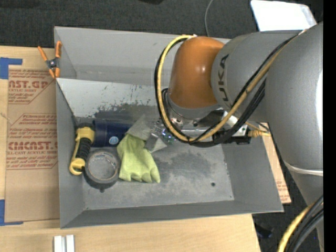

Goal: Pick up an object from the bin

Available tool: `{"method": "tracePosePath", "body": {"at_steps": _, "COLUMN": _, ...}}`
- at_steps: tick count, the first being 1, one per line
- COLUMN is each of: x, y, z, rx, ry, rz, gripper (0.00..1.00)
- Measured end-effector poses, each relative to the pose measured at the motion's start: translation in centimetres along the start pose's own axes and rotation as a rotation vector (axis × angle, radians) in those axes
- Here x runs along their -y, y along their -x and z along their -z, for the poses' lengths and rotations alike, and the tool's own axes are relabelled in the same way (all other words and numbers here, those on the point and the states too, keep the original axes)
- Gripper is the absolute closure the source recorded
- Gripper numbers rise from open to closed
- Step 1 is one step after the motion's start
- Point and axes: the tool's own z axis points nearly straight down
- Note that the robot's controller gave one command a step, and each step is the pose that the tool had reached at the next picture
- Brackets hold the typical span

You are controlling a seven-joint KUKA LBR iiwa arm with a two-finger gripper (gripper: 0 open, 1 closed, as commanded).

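My gripper (162,134) pokes out from under the arm's orange cover, low over the middle of the bin floor. Its tip is at the right edge of a pale grey crumpled piece (138,128); whether they touch is unclear. Just below and to the left lies a yellow-green glove (137,163), bunched. A dark blue cylinder (111,132) rests on its side further left, partly under the grey piece.
A grey tape roll (102,167) lies flat at the lower left, touching the glove. A yellow and black handled tool (81,149) runs along the left wall. The arm and its cover hide the bin's upper right.
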Motion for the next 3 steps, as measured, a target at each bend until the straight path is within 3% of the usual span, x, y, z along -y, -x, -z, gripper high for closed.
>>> {"method": "tracePosePath", "body": {"at_steps": 1, "x": -3.5, "y": -2.3, "z": -2.2, "rx": 0.003, "ry": -0.001, "rz": -0.021, "gripper": 1.00}}
{"method": "tracePosePath", "body": {"at_steps": 2, "x": 1.0, "y": -0.7, "z": -0.6, "rx": -0.002, "ry": -0.003, "rz": -0.106, "gripper": 1.00}}
{"method": "tracePosePath", "body": {"at_steps": 3, "x": 2.4, "y": -1.6, "z": 1.7, "rx": 0.001, "ry": -0.004, "rz": 0.017, "gripper": 1.00}}
